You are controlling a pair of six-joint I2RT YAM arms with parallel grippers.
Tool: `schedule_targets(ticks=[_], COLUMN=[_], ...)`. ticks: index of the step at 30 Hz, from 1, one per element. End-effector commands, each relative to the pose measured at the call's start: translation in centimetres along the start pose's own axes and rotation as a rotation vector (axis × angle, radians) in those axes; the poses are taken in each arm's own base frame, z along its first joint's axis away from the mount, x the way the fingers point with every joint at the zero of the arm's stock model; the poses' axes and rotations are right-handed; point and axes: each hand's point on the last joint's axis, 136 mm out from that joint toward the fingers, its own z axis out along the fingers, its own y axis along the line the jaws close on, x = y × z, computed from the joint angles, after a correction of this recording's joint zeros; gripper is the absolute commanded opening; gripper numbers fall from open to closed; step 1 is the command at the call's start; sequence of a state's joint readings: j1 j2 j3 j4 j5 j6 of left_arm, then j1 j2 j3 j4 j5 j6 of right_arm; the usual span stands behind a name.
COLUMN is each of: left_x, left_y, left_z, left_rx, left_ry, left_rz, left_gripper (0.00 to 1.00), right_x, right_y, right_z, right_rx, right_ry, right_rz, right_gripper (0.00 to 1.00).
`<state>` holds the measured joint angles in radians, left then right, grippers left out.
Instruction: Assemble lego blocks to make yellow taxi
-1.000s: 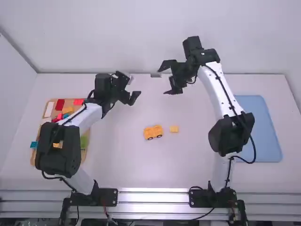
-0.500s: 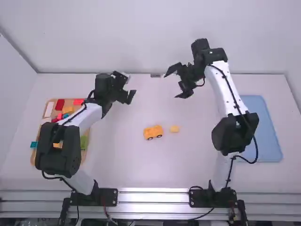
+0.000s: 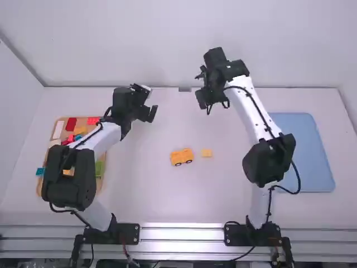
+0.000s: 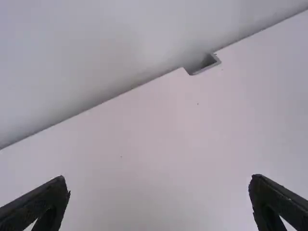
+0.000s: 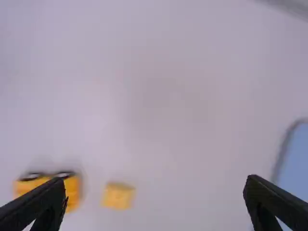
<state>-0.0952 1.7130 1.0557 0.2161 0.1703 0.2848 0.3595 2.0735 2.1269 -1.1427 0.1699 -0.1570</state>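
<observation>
My left gripper (image 3: 154,102) is over the table's far part, left of the middle. My right gripper (image 3: 202,92) hangs over the far middle, beyond the yellow pieces. In the left wrist view, the left gripper (image 4: 160,183) is open with bare table between its fingers. The right wrist view has the right gripper (image 5: 154,182) wide open, holding nothing. A yellow block car with dark wheels (image 3: 182,157) rests mid-table, and a small yellow block (image 3: 207,153) lies just right of it, apart. Both the car (image 5: 72,191) and the small block (image 5: 118,196) appear in the right wrist view.
A brown tray (image 3: 99,182) of red, white, blue, green and yellow blocks lies at the left, partly under the left arm. A blue tray (image 3: 318,151) lies at the right, beside the right arm. The wall stands behind the table's far edge.
My right arm has swung right, then back left, and its gripper has turned. My left gripper has shifted slightly left. The car and small block have stayed put.
</observation>
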Motion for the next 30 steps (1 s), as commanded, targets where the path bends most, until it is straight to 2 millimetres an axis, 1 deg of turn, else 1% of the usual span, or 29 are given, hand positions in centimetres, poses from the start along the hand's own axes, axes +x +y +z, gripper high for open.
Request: schedule_targets(ticks=[1,3,4,5,6,7,8,9,11,12,14,15,16,17,18,19,20,22,25,27,30], left_x=[-0.8,-0.8,-0.8,-0.7,-0.3,0.0,0.1,0.5,1.4,1.4,2.0,2.2,2.2,2.2,2.2,2.0,1.9,1.5,1.3,1.3,1.1], left_y=[0.3,0.2,0.2,0.2,0.1,0.0,-0.1,-0.2,-0.4,-0.4,-0.6,-1.0,-1.5,-2.6,-3.2,-4.9,-5.0,-7.4,-9.0,-9.9,-11.1], left_z=[0.1,0.1,0.1,0.1,0.1,0.1,0.1,0.1,0.0,0.0,0.0,-0.1,-0.1,-0.2,-0.3,-0.7,-0.7,-1.6,-2.4,-2.9,-3.7], left_rx=[-0.009,-0.008,-0.008,-0.004,0.000,0.004,0.005,0.009,0.021,0.021,0.028,0.049,0.076,0.143,0.177,0.278,0.288,0.428,0.524,0.580,0.655], left_ry=[-0.014,-0.014,-0.013,-0.009,0.006,0.020,0.024,0.037,0.074,0.074,0.099,0.107,0.105,0.094,0.085,0.051,0.047,-0.016,-0.062,-0.085,-0.114], left_rz=[0.004,0.000,-0.001,-0.001,-0.002,0.002,0.002,-0.002,-0.008,-0.008,-0.013,-0.002,0.021,0.081,0.111,0.184,0.190,0.267,0.310,0.326,0.319], left_gripper=[0.99,0.99,0.99,0.99,0.99,0.99,0.99,0.99,0.99,0.99,0.99,0.99,0.99,0.99,0.99,0.99,0.99,0.99,0.99,0.99,0.99], right_x=[0.8,0.0,-0.1,-0.2,-0.4,-0.4,-0.4,-0.2,0.7,0.7,2.0,2.7,3.0,3.3,3.4,3.4,3.4,3.2,3.6,4.1,4.0], right_y=[-2.6,-1.1,-0.8,0.3,1.3,1.9,2.2,3.0,4.9,4.9,6.6,7.6,7.9,8.2,8.1,7.7,7.6,6.9,6.6,6.2,5.1], right_z=[-0.4,0.2,0.3,0.5,0.6,0.9,0.9,1.0,1.2,1.2,1.1,0.9,0.7,0.4,0.2,-0.1,-0.1,-0.6,-0.7,-0.1,2.0], right_rx=[0.174,0.160,0.154,0.129,0.119,0.114,0.108,0.084,-0.014,-0.014,-0.158,-0.269,-0.323,-0.408,-0.437,-0.505,-0.512,-0.616,-0.711,-0.751,-0.744], right_ry=[0.066,0.044,0.038,0.030,0.022,0.021,0.018,0.014,0.017,0.017,0.008,-0.022,-0.041,-0.085,-0.103,-0.156,-0.162,-0.271,-0.374,-0.428,-0.478], right_rz=[-0.395,-0.583,-0.598,-0.619,-0.676,-0.720,-0.726,-0.744,-0.763,-0.763,-0.816,-0.878,-0.907,-0.929,-0.930,-0.909,-0.904,-0.860,-0.855,-0.845,-0.770], right_gripper=[0.98,0.98,0.98,0.98,0.99,0.99,0.98,0.99,0.98,0.98,0.98,0.98,0.98,0.98,0.98,0.98,0.98,0.98,0.98,0.98,0.98])
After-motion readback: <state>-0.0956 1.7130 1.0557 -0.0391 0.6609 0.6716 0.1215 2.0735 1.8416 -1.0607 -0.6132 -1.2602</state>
